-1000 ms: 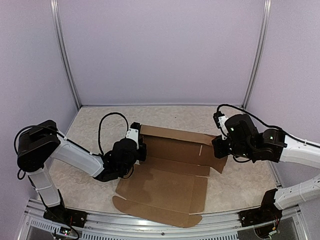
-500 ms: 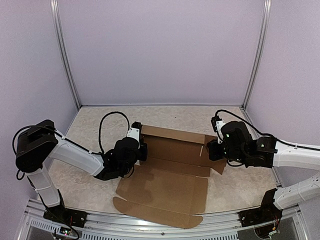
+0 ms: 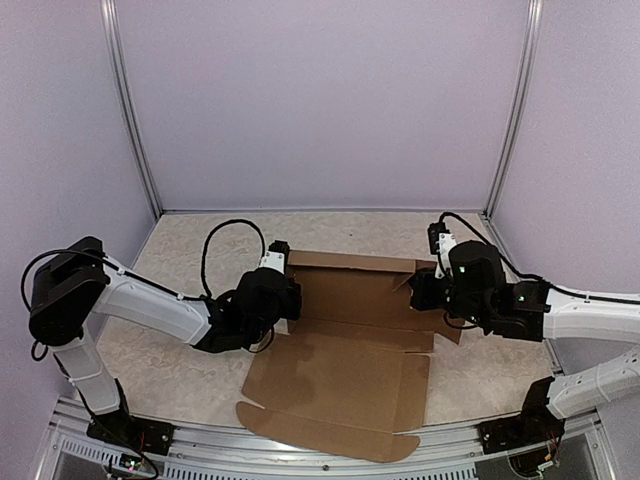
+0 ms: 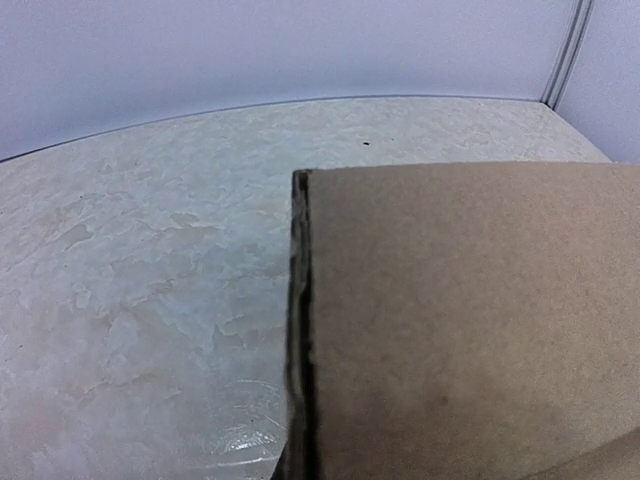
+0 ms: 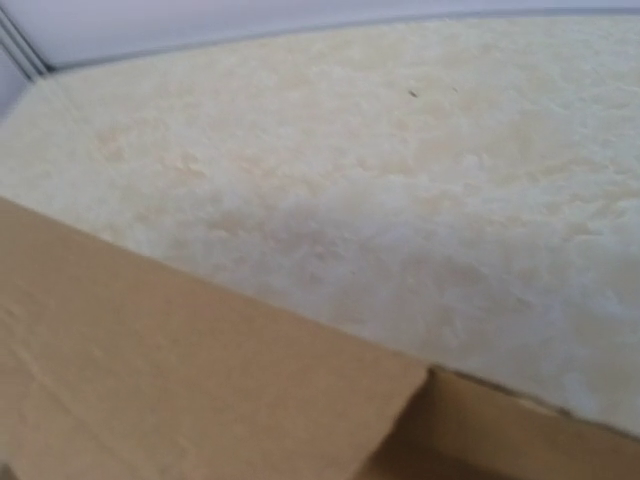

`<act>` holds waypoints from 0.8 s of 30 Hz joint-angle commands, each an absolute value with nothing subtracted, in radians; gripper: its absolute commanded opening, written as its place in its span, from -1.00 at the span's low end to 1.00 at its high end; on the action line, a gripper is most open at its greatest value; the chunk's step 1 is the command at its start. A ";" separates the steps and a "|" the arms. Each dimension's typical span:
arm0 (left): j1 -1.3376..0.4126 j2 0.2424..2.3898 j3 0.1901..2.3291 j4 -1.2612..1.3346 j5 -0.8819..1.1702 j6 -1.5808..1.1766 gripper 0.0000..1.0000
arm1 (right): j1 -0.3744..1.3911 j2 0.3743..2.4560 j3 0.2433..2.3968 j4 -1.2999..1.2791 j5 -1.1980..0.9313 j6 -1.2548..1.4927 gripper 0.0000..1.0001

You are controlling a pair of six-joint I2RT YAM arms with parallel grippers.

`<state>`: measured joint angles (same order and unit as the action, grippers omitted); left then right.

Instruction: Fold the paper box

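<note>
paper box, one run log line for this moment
paper box open, unfolded | left tool shut at its far-left edge | right tool shut at its far-right edge | fold not done

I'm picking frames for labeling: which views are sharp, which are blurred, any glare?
Top external: sharp, evenly lit, paper box clear. Left wrist: fairly crisp, small glare patch on the table at bottom. Right wrist: soft, blurred throughout.

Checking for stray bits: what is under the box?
The box lies on the speckled table, which shows behind it and at its sides; anything beneath its panels is hidden by cardboard.
</note>
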<state>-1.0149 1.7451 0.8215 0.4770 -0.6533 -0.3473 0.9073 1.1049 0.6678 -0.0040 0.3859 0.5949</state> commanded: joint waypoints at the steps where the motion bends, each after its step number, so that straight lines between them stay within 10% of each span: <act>1: -1.005 1.709 0.833 0.351 -0.500 -0.443 -1.00 | 0.903 1.050 0.635 0.193 0.330 0.610 -1.00; 24: -0.976 1.604 0.778 0.371 -0.325 -0.571 -1.00 | 0.910 1.140 0.691 0.516 0.193 0.506 -1.00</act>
